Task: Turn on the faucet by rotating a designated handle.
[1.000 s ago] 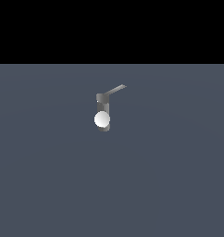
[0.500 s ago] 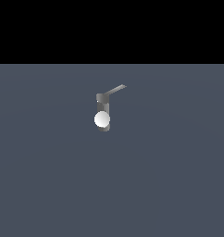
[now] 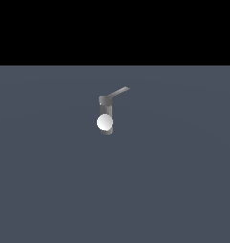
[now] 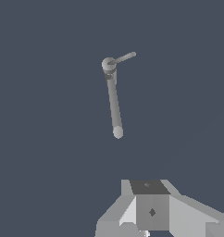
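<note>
In the exterior view the faucet (image 3: 106, 114) is a small grey upright post on the dark floor, with a white ball (image 3: 104, 123) on its front. The handle (image 3: 119, 91) is a thin flat grey bar that sticks out from the post's top toward the exterior view's right. In the wrist view the faucet's top (image 4: 108, 64) shows from above, with the handle (image 4: 123, 58) beside it and a long grey spout (image 4: 114, 104) that ends in a rounded tip. Grey parts of my gripper (image 4: 149, 186) show at the picture's edge, well apart from the faucet. Its jaws are not clear.
A flat dark grey-blue floor (image 3: 174, 190) lies all around the faucet. A black band fills the far background in the exterior view. The arm does not show in the exterior view.
</note>
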Robot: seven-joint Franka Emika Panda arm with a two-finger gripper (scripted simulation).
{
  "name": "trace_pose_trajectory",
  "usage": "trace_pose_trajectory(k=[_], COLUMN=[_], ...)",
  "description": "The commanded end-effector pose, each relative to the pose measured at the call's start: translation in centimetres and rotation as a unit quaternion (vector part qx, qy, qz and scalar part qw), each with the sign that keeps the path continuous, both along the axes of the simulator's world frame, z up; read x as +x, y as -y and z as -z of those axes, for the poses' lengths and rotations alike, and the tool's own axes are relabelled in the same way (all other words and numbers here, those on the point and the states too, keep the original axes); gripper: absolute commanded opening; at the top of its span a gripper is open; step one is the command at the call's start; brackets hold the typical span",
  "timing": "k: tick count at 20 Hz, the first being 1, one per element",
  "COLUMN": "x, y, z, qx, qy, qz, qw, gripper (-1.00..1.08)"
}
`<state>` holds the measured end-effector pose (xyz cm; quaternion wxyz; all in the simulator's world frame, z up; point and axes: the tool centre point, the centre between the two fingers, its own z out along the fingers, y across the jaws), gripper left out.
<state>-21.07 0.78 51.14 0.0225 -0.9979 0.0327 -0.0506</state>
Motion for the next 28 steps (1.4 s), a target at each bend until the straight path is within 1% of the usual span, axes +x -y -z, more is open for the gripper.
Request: trace_pose_trajectory(k=[1,7,11,14,17,21,24,28], x=[1.2,5.4,8.6,11.1,13.4,16.5,18.8,21.6], y=[0.1,0.3,0.5,0.7,0.9,1.3,1.6,1.9], z=[0.3,1.5,2.8,4.0,5.4,7.5,9.3,12.0], qx=[0.004,0.016,0.023,0.028,0.032,0.035,0.037,0.038], qy=[-0.003,-0.012,-0.019,-0.024,-0.030,-0.036,-0.041,-0.046], qz=[0.021,0.090,0.146,0.187,0.228,0.283,0.324,0.377], qw=[0.9998,0.9957,0.9889,0.9816,0.9726,0.9577,0.9445,0.9242], gripper=[-1.00,-1.00,-1.00,-1.00,-1.00,-1.00,-1.00,-1.00])
